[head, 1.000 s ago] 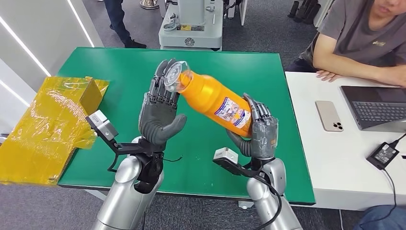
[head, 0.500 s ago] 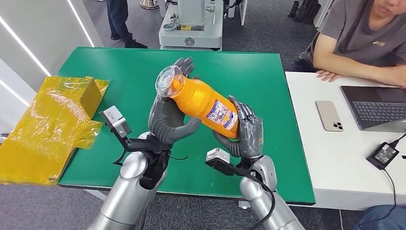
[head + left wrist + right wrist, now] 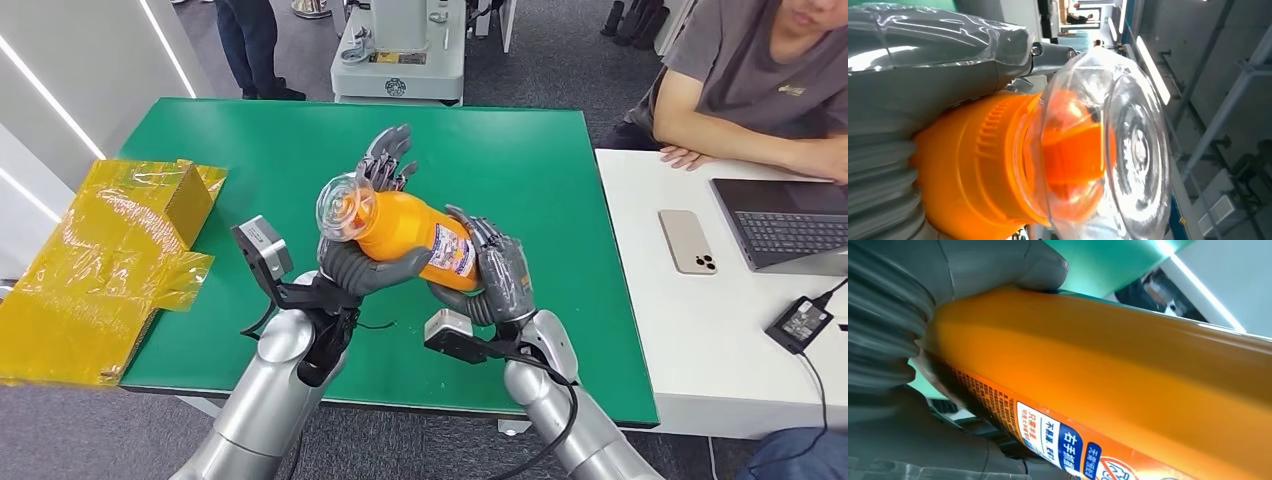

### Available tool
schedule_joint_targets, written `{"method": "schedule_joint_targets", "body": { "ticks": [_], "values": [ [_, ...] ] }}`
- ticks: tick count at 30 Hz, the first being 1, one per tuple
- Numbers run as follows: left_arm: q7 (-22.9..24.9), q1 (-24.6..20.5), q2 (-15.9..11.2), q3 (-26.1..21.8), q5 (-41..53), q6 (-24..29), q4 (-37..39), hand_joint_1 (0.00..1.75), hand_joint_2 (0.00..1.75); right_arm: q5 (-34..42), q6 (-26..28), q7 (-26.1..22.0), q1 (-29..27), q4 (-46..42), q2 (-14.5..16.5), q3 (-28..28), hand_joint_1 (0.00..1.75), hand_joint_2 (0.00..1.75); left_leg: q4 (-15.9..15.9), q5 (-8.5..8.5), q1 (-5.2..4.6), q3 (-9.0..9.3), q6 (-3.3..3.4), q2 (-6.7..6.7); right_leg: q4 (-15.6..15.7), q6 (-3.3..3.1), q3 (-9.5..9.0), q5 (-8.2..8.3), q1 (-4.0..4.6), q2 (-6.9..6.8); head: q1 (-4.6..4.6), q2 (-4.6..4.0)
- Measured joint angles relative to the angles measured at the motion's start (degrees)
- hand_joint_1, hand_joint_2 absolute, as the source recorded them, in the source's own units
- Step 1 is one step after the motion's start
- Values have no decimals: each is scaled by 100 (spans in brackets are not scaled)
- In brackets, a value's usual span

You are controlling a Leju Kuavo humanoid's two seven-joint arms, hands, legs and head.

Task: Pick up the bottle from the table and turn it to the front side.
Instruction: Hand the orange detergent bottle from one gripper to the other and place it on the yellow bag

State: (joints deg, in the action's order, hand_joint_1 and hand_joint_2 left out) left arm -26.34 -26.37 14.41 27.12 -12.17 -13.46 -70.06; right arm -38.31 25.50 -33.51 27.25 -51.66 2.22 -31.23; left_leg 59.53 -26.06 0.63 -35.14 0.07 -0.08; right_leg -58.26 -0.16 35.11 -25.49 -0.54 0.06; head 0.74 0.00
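Since a second earlier we had lowered the bottle point(image 3: 405, 232) toward us, and our left hand point(image 3: 368, 258) now cradled its neck, fingers open. Our right hand point(image 3: 497, 276) gripped its base above the green table point(image 3: 250, 150); orange, labelled, clear-capped, it tilted left.

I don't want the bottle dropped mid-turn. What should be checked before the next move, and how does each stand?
1. Right hand grips the bottle at its base end: ok.
2. Left hand supports the neck end from beneath: ok.
3. Bottle lifted off the green table: ok.
4. Clear cap on: ok.
5. Label facing front: cannot tell; it shows only partly.
6. Person's hand away from the bottle: ok.
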Motion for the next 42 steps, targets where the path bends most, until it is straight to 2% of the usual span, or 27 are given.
{"method": "schedule_joint_targets", "body": {
  "ticks": [4, 16, 24, 25, 28, 29, 42],
  "values": [
    [-64, 0, -10, 0, 90, 0, 106, 0, 175, 35, -186, 3, 28, 57, -49, -31, 175, 175, 0, 0, 0, -1, 0, 0, 0, 0, 0, 0, 0, 0, -1, 0],
    [-86, 1, -14, -1, 145, 17, 204, 0, 175, 28, -277, 12, 41, 121, -79, -44, 175, 175, 0, 0, 0, -2, 0, 0, 0, 0, 1, 0, 0, 0, -1, 0],
    [-250, 57, -15, -68, 383, 373, 237, 0, 175, -195, -605, 142, 96, 145, -80, -44, 175, 175, 0, 0, 0, -2, 0, 0, -1, 0, 0, 0, 0, 0, -1, 0],
    [-279, 79, -15, -79, 411, 451, 233, 7, 175, -229, -626, 154, 109, 158, -80, -44, 175, 175, 0, 0, 0, -2, 0, -1, -1, 0, 0, 0, 0, 0, -1, 0],
    [-362, 160, -14, -108, 472, 634, 209, 138, 175, -307, -652, 168, 126, 200, -80, -44, 175, 175, 0, 0, 0, -3, 0, -1, -1, 0, 1, 0, 0, -1, -1, 0],
    [-385, 181, -14, -113, 487, 665, 199, 175, 175, -320, -653, 174, 127, 211, -80, -44, 175, 175, 0, 0, 0, -3, 0, -1, -1, 0, 1, 0, 0, -1, -1, 0],
    [-509, 225, 8, -149, 493, 786, 167, 175, 175, -426, -725, 343, 51, 252, -80, 9, 175, 175, 0, 0, 0, -3, 0, 0, 0, 0, 1, 0, 0, -1, -1, 0]
  ]
}}
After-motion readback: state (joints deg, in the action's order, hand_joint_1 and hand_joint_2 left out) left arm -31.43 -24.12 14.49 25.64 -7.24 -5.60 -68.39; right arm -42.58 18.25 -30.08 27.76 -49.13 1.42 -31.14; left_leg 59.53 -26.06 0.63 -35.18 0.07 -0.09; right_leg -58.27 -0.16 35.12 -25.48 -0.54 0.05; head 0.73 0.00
